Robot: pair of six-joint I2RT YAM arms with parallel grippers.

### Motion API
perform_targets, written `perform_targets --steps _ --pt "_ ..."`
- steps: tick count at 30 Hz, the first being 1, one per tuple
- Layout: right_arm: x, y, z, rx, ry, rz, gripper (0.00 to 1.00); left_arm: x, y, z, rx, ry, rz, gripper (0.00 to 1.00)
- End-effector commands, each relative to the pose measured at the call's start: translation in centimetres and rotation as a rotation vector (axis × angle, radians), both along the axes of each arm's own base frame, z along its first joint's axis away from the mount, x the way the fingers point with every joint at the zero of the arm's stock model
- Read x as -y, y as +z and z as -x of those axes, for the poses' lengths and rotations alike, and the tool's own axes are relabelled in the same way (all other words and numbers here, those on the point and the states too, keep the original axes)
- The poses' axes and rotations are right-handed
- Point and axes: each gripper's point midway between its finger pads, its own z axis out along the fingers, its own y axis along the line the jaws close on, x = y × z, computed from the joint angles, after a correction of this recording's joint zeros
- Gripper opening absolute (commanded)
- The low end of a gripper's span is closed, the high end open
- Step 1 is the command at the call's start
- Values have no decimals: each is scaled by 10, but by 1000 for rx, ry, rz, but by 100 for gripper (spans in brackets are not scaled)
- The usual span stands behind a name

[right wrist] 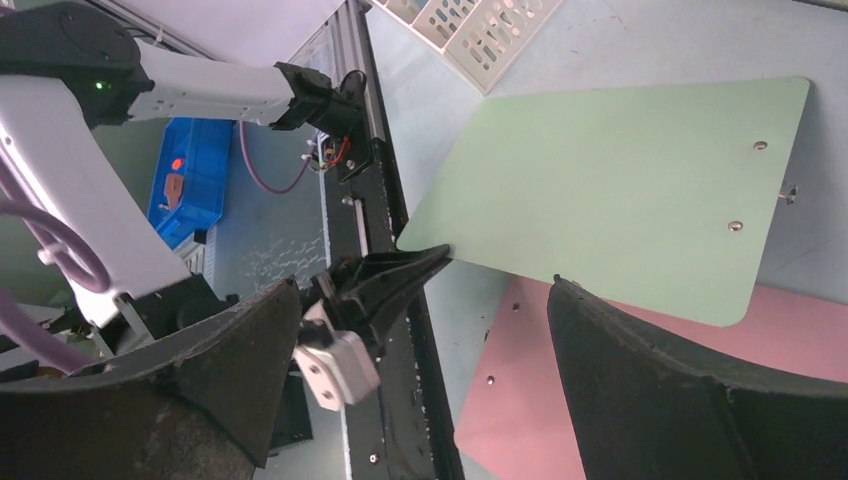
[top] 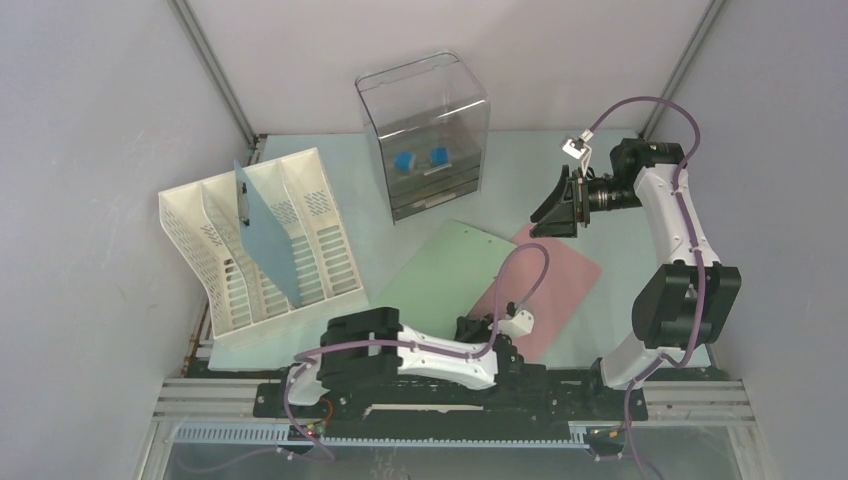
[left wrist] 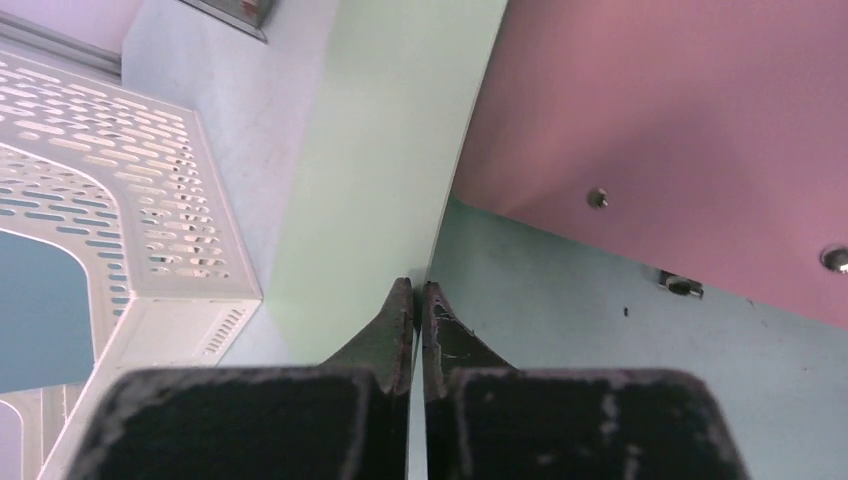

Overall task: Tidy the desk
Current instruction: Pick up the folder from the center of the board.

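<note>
We see the table (top: 520, 165) as a smooth, matt mint-green sheet. At left of the frame, the file rack (top: 330, 245) is white moulded plastic, slotted and dull. The drawer box (top: 425, 105) at top centre is clear, glossy plastic that catches reflections. The green board (top: 440, 270) and pink board (top: 570, 275) look smooth and matt, each with small shiny metal rivets (left wrist: 597, 198). The left tool (left wrist: 418, 290) has black fingers (left wrist: 455, 345), rough-grained and scuffed pale.

Bench (top: 520, 160): white file rack (top: 200, 240) at left edge; clear drawer box (top: 425, 140) at far edge; green board (top: 440, 275) overlapping pink board (top: 555, 275) near front edge.
</note>
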Motion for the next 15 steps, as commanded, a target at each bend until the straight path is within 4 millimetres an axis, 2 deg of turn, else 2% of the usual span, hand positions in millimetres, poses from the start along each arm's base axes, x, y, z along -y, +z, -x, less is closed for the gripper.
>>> perform_targets --steps 1,6,15 --pt "-1 11 -2 30 -3 -39 100 0 59 -12 136 13 181 0" --pt "-2 11 -6 -15 -22 -59 100 -7 85 -15 174 9 238 0" --pt "-1 -4 -23 -88 -123 -24 100 -12 106 -15 165 -3 328 0"
